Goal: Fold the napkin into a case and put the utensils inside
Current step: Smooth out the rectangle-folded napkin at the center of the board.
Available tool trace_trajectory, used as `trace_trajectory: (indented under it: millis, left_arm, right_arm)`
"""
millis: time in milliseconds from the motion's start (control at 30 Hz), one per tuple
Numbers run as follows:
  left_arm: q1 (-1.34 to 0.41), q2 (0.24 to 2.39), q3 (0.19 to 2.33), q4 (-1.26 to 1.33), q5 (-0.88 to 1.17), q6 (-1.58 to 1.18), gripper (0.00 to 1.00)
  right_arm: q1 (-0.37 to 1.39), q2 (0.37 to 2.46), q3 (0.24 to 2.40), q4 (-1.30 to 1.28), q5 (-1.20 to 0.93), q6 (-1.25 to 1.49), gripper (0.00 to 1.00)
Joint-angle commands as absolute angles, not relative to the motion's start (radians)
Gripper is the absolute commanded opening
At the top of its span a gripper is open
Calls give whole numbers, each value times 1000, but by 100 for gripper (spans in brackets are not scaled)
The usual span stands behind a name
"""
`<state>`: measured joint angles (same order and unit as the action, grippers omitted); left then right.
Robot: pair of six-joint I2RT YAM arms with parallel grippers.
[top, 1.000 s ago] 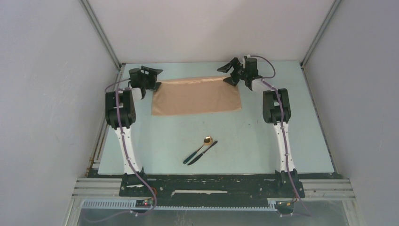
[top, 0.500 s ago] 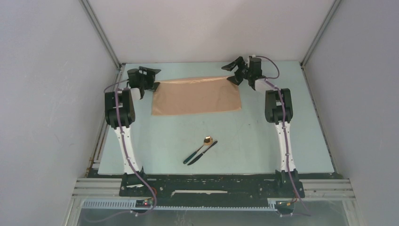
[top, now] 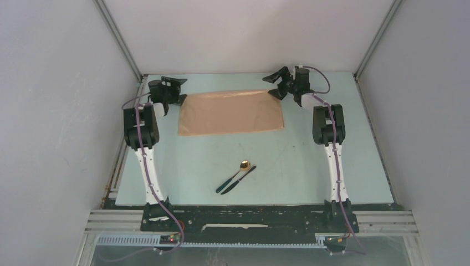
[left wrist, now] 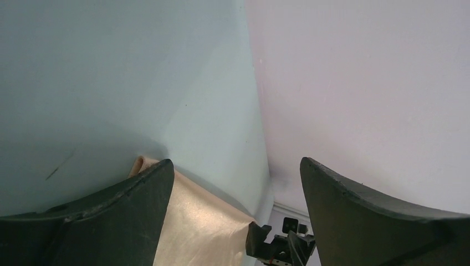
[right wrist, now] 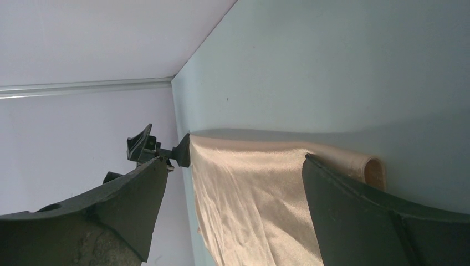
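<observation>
One napkin, two utensils, two grippers; both sets of jaws spread, holding nothing.
The left gripper (top: 178, 91) sits just off the left end of the napkin (top: 231, 112), a folded band at the far middle of the table (top: 310, 172). The spoon (top: 231, 178) and knife (top: 239, 179) lie side by side near centre. The right gripper (top: 275, 86) is at the napkin's far-right corner. Versus a second ago, both grippers have backed slightly outward; cloth and utensils are unmoved.
</observation>
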<state>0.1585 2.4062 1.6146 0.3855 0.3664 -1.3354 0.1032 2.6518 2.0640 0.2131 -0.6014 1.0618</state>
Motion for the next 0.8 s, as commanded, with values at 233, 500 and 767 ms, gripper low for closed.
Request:
trace_trajectory:
  millis: [233, 500, 767]
  left_arm:
    - [198, 2396, 1649, 366, 346, -1266, 94]
    - [174, 2293, 1851, 132, 399, -979, 95]
    - [43, 2170, 1733, 198, 428, -954, 95]
  right_arm:
    - [55, 2689, 2095, 227, -581, 1070, 100]
    - [21, 2626, 2267, 31, -676, 884, 100]
    - [143, 2432, 2050, 117, -634, 856, 100]
